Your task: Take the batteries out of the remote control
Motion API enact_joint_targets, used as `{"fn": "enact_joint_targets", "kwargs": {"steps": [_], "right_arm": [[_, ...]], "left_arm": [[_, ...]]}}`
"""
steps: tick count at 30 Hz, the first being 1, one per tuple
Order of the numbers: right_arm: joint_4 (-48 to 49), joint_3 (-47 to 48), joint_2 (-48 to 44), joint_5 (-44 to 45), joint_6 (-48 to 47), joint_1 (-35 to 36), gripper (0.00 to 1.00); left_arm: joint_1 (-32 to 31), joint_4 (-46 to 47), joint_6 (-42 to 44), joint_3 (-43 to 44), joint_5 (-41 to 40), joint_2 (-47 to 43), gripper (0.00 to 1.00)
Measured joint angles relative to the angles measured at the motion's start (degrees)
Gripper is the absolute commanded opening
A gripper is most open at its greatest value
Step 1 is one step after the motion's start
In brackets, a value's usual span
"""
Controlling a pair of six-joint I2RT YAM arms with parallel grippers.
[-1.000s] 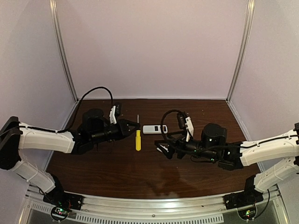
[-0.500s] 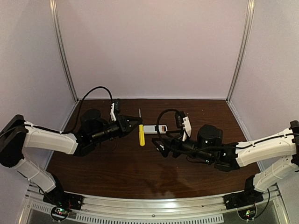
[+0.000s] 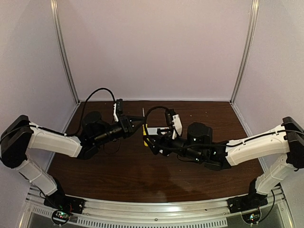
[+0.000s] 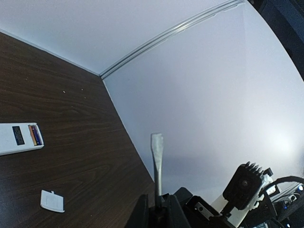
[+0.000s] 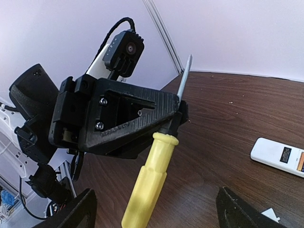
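Note:
My left gripper (image 4: 159,209) is shut on the metal shaft of the yellow-handled screwdriver (image 5: 149,180), just above the handle, and holds it off the table. My right gripper (image 5: 159,206) is open. Its two fingers stand wide on either side of the yellow handle without touching it. The white remote control (image 4: 19,137) lies flat on the brown table with its end compartment uncovered. The batteries (image 4: 34,135) show inside that compartment. In the right wrist view the remote control (image 5: 280,156) lies at the right edge. In the top view both grippers meet at the screwdriver (image 3: 145,137).
A small white square lid piece (image 4: 52,201) lies on the table near the remote, and the lid piece (image 5: 270,214) also shows at the bottom of the right wrist view. White walls with metal corner rails (image 3: 64,52) close in the table at the back and sides.
My right arm has swung left until its open fingers flank the screwdriver handle, and they have narrowed slightly. My left arm has carried the screwdriver a little to the right and farther back.

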Motion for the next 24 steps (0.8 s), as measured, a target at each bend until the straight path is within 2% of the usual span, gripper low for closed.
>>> {"fn": "enact_joint_targets", "kwargs": {"steps": [6,11,23,24], "right_arm": [[-1.46,4.31,3.72,0.68,0.2,0.33,0.74],[-4.66,7.32,5.73,2.8,-0.07,0.59,0.59],[-12.0,10.69,6.1,7.56,-0.28,1.38,0.08],[-12.85,11.1,6.16,7.52,-0.2,1.22,0.05]], "left_arm": [[0.0,0.87,-0.68,0.0,-0.02,0.09,0.0],[0.0,1.55,-0.87,0.0,-0.2,0.09,0.0],[0.0,1.18,-0.2,0.07,-2.03,0.31,0.0],[0.0,0.85,-0.13,0.09,-2.25,0.39,0.02]]}}
